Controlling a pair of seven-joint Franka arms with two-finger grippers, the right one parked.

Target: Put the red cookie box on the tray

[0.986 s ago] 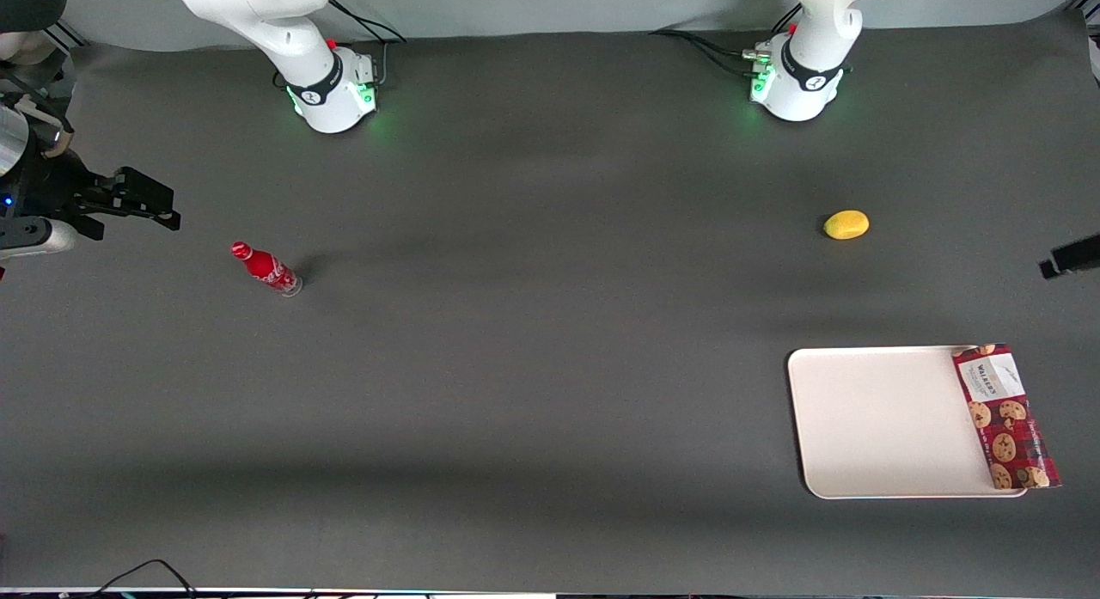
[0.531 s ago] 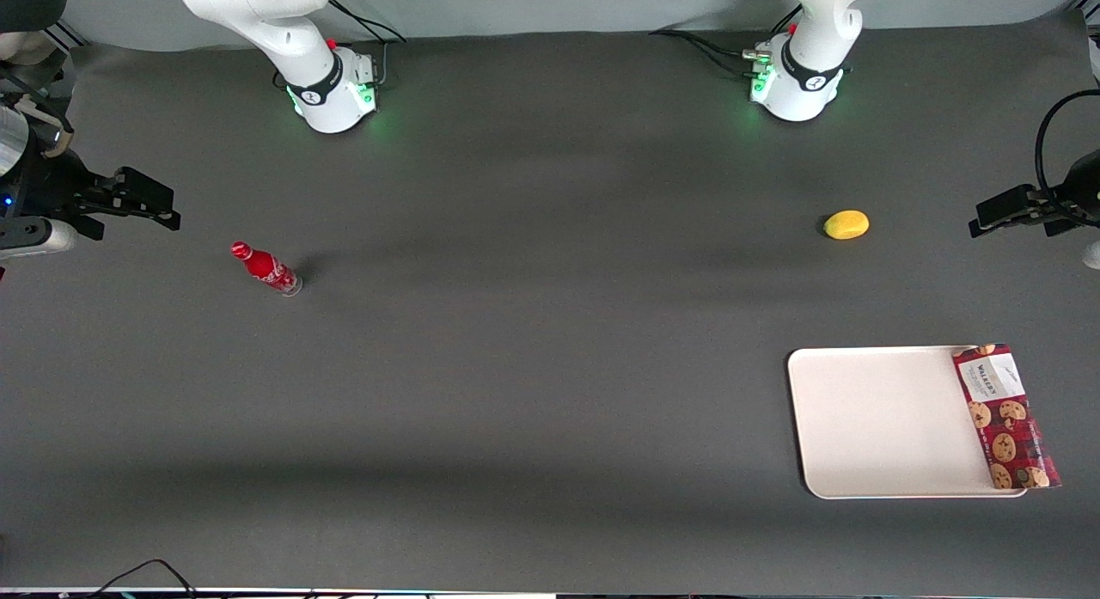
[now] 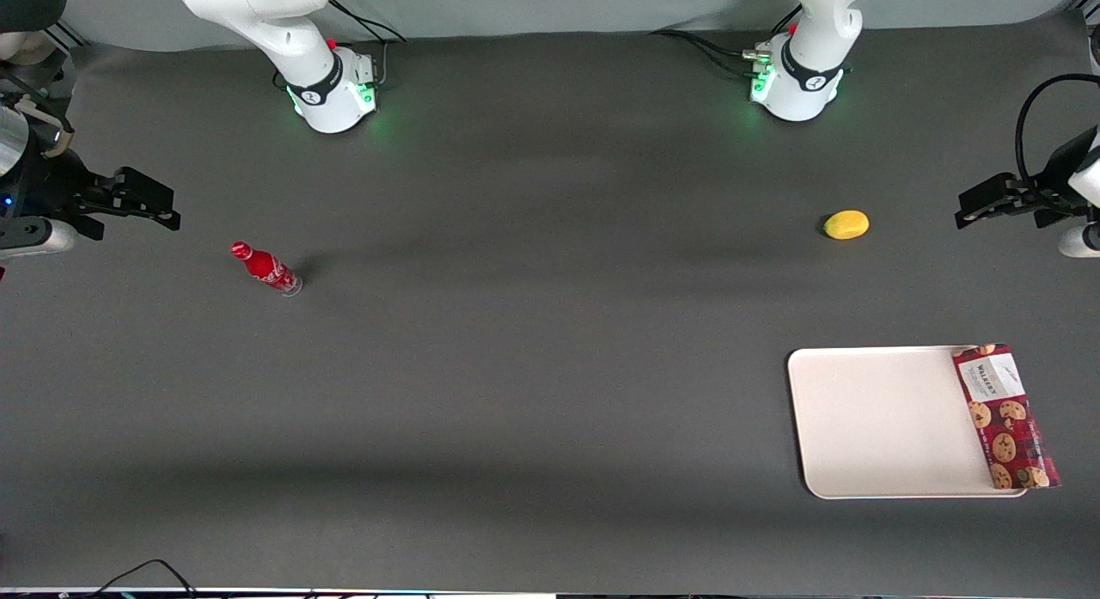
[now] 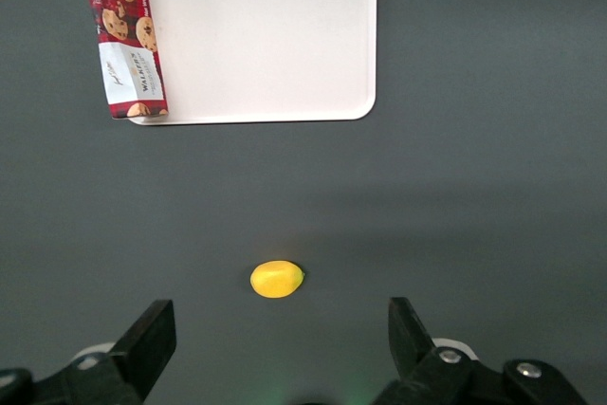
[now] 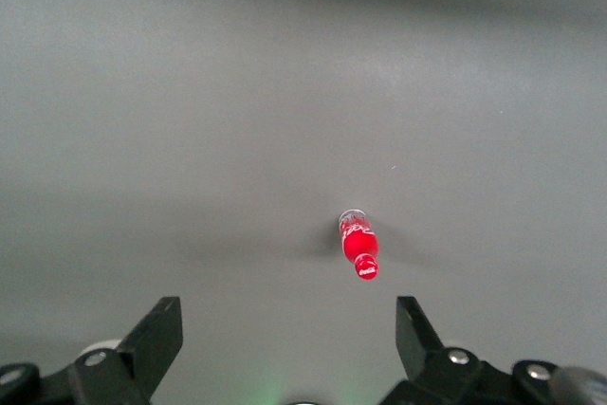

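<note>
The red cookie box [image 3: 1004, 417] [image 4: 121, 30], tartan with cookies and a white label, lies flat along one short side of the cream-white tray [image 3: 876, 423] [image 4: 266, 35], overhanging its rim. My gripper [image 3: 984, 204] [image 4: 280, 334] hangs high at the working arm's end of the table, farther from the front camera than the tray and apart from the box. Its jaws stand wide open with nothing between them.
A yellow lemon-like fruit [image 3: 846, 224] [image 4: 276, 279] lies on the dark table between the working arm's base and the tray. A red soda bottle [image 3: 266, 269] [image 5: 359, 246] lies toward the parked arm's end.
My gripper has swung into view at the working arm's end and moved a little toward the table's middle. The box, tray, fruit and bottle have not moved.
</note>
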